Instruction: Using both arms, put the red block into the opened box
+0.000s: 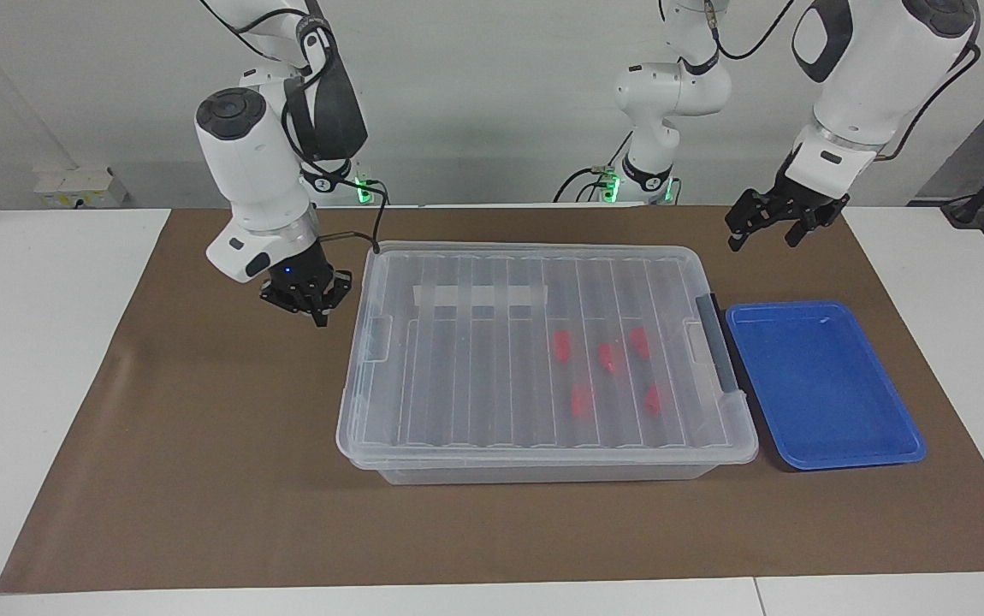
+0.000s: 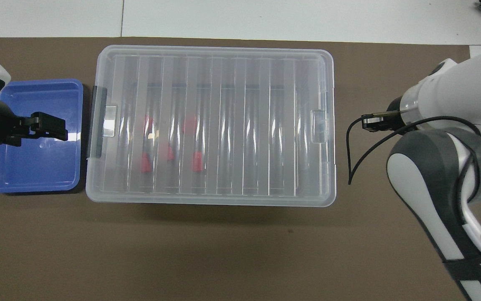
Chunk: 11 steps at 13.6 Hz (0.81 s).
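I've got the right claw (image 1: 318, 318) clenched on nothing, hanging over the brown mat just beside the end of the large clear plastic box (image 1: 543, 462) at the right arm's end of the bench (image 1: 47, 359); the left claw (image 1: 767, 226) is released, up over the shallow blue tray (image 1: 826, 453), waiting; the ribbed lid (image 1: 475, 359) sits flat and closed, so my call is it needs no lift and the right claw just draws away; five small red blocks (image 1: 561, 344) lie inside the box, toward the tray end; the tray holds nothing.
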{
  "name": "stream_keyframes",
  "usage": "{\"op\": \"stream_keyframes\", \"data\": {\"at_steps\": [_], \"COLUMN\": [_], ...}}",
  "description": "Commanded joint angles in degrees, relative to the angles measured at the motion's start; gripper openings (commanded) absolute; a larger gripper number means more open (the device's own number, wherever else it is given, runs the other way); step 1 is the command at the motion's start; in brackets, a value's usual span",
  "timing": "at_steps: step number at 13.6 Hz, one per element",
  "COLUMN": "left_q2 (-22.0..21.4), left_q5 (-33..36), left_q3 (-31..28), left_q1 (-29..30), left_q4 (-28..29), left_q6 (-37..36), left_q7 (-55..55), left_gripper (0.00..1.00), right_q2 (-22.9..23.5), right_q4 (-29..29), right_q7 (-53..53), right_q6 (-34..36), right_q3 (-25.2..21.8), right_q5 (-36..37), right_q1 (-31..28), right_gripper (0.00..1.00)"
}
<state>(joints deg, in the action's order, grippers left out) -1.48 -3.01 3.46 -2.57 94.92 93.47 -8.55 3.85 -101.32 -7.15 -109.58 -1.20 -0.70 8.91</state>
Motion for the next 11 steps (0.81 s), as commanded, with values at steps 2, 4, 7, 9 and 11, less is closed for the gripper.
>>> {"op": "stream_keyframes", "data": {"at_steps": [2,4,7,9,11], "left_q2": [-0.98,-0.98,-1.15,-1.33,-1.16], "left_q5": [-0.77,-0.77,-0.77,-0.77,-0.77], "left_q3": [3.74,3.57,3.48,3.39,3.39], "left_q1": [3.89,3.71,3.71,3.71,3.71], "left_q4": [0.79,0.88,0.88,0.71,-0.17], "left_q6": [1.01,1.01,1.01,0.84,0.22], "left_q7": [-0.06,-0.06,0.03,0.12,0.2], "left_gripper": [1.0,1.0,1.0,1.0,1.0], "right_q2": [-2.79,-2.97,-3.23,-5.33,-6.04], "right_q4": [0.68,3.22,6.31,6.14,6.49], "right_q7": [-1.02,-0.94,-0.32,-0.32,-0.23], "right_q6": [2.69,5.5,9.64,11.92,14.04], "right_q3": [0.32,0.32,0.23,0.32,0.41], "right_q5": [0.26,0.52,1.49,1.57,1.57], "right_q1": [-4.24,-6.44,-8.56,-9.09,-9.0], "right_gripper": [0.74,0.82,0.84,0.88,0.96]}}
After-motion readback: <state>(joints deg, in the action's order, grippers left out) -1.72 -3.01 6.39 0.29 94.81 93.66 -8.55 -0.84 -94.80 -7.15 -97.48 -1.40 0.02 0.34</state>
